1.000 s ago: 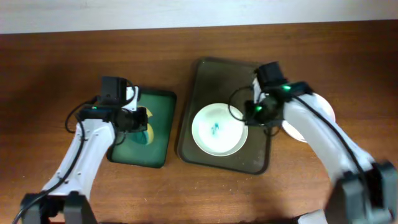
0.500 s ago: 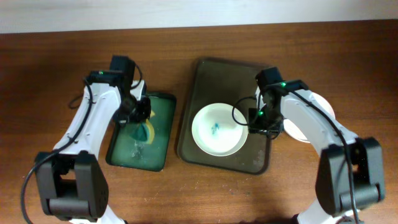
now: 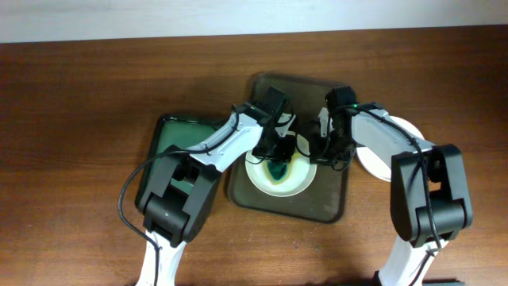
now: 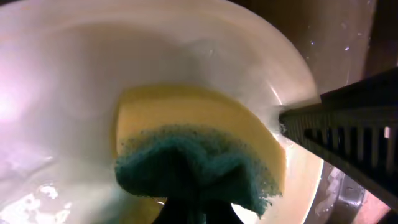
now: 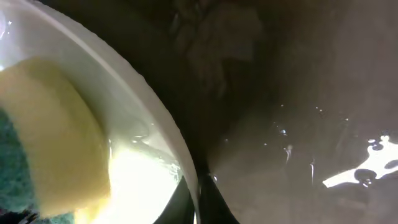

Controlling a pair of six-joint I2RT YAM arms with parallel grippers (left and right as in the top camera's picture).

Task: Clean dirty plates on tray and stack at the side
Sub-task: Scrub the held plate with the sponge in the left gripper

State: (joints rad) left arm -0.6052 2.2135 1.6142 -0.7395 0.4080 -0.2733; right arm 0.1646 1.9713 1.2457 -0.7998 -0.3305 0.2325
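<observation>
LEFT: left gripper (image 3: 279,152) was clamped on yellow-green sponge (image 4: 199,127), pressed to centre of plate (image 3: 262,181) | RIGHT: right gripper (image 5: 198,202) apparently pinched that plate's right rim | PLATE: lay on olive tray (image 3: 329,202) | SIDE: second plate (image 3: 373,166) lay on table beside tray, partly hidden.

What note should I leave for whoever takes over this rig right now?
Left gripper: shut on the sponge, pressed to the plate centre.
Right gripper: shut on that plate's right rim.
The plate sits on the tray. The side stack is on the table to its right, count unclear. The green tray is to its left.
Done: scrubbing under way; any smear is hidden under the sponge.
Left: probably finish wiping, check the centre, then stack the plate.
</observation>
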